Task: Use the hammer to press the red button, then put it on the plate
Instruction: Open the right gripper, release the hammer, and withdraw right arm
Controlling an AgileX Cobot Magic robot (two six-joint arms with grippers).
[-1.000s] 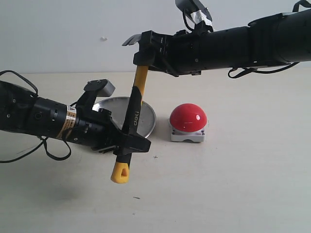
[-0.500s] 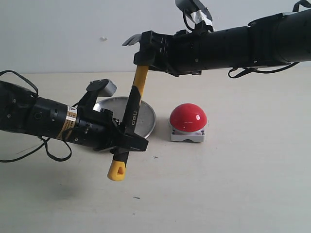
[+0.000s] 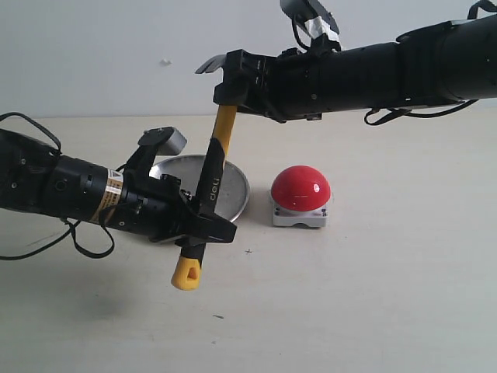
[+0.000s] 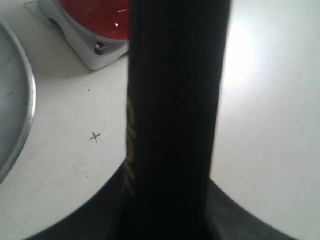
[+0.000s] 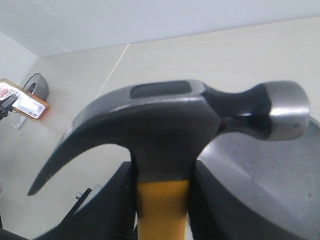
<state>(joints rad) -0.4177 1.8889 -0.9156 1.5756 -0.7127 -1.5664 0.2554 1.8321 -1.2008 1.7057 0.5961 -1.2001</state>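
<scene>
exterior view. both of your arms carry the hammer (image 3: 214, 175) above the bench (image 3: 373, 303). it is steeply tilted, with the dark head uppermost and to the right and the yellow looped tip lowest and nearer left. your right gripper (image 3: 233, 84) reaches in from the right, and its jaws pinch the yellow neck directly beneath the head (the right wrist view shows a dark finger on either side of that neck, the claw curving one way and the striking face pointing the other). your left gripper (image 3: 200, 230) comes in from the left, and its jaws are pressed onto the black part of the handle just above the yellow tip. in the left wrist view the black handle fills the space between them. the plate (image 3: 237, 194) lies flat on the bench behind the handle, partly hidden by the left gripper. the red button (image 3: 300, 189) sits on its grey-white base just right of the plate, apart from it and clear of the hammer. a small cross mark (image 3: 248, 251) lies on the bench, nearer to you than the gap between plate and button. you cannot tell whether the yellow tip touches the bench.
</scene>
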